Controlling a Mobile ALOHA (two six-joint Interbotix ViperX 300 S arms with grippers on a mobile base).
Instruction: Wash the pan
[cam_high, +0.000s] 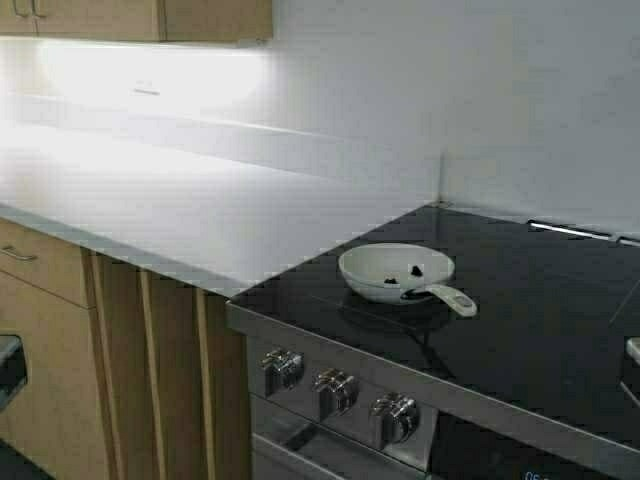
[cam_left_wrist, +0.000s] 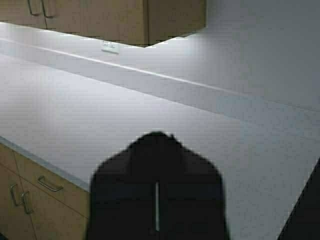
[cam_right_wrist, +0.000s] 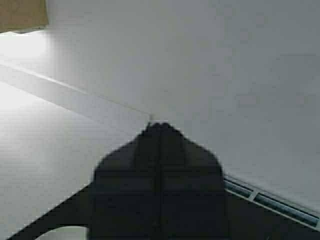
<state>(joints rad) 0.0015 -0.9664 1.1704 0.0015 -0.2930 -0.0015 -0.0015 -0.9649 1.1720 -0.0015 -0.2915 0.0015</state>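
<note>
Looking from near to far

Left gripper (cam_left_wrist: 156, 145): seen only in the left wrist view, raised in front of the white surface (cam_high: 180, 200); jaws pressed together, holding nothing.

Right gripper (cam_right_wrist: 160, 131): seen only in the right wrist view, held up in front of the stove; jaws pressed together, holding nothing. A pale curved edge at the bottom of that view may be the pan, though that cannot be told.

Knobs (cam_high: 338, 390): three metal knobs in a row on the stove's front panel, below the cooktop's near edge.

Cabinets (cam_high: 60, 340): wooden drawers and doors under the white surface, on the left.

Pan (cam_high: 396, 270): sits upright on the black glass cooktop, near its left edge and just right of the white surface; the cream handle (cam_high: 450, 297) points right and toward the robot; dark food bits (cam_high: 416, 269) lie inside. Neither gripper touches it.

Backsplash (cam_high: 300, 150): a low white ledge running along the far edge of the surface, below a plain wall.

Upper cabinets (cam_high: 130, 18): wooden, at the far left, with light glowing beneath them.
</note>
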